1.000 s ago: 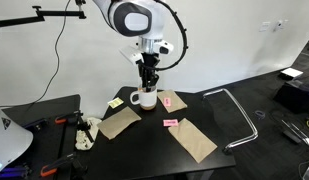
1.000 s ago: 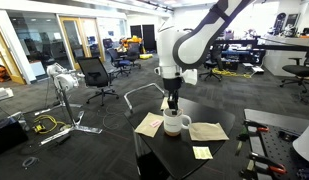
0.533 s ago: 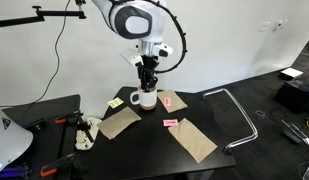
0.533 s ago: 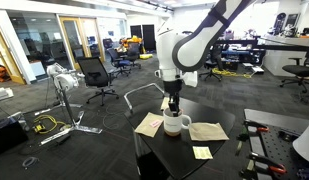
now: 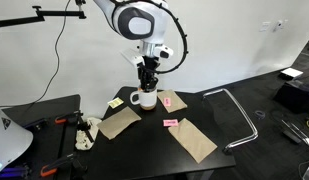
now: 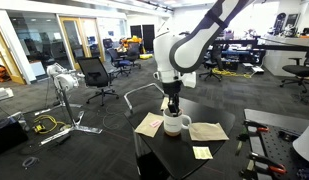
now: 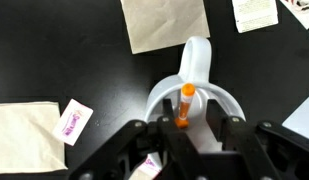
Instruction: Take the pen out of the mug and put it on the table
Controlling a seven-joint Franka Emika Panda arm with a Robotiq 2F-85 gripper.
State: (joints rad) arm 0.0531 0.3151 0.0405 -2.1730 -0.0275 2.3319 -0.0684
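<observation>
The white mug (image 7: 197, 55) stands on the black table (image 7: 74, 50), seen from above with its handle pointing to the top of the wrist view. The orange pen (image 7: 183, 105) stands tilted inside it. My gripper (image 7: 191, 125) is open with its fingertips inside the mug's mouth; the pen lies between the fingers, close against the left finger (image 7: 162, 135), with a gap to the other. In both exterior views the gripper (image 5: 147, 82) (image 6: 173, 105) points straight down onto the mug (image 5: 143, 98) (image 6: 175, 124); the pen is hidden there.
Brown paper pieces (image 5: 119, 123) (image 5: 194, 140) (image 7: 164, 22) lie around the mug. Pink notes (image 7: 73, 120) (image 5: 170, 122) and a yellow note (image 6: 202, 152) lie nearby. A bent metal frame (image 5: 244, 110) stands beside the table; a dark bench with tools (image 5: 44, 115) is on the other side.
The arm has shifted only slightly; the gripper stays at the mug's mouth and the mug has not moved.
</observation>
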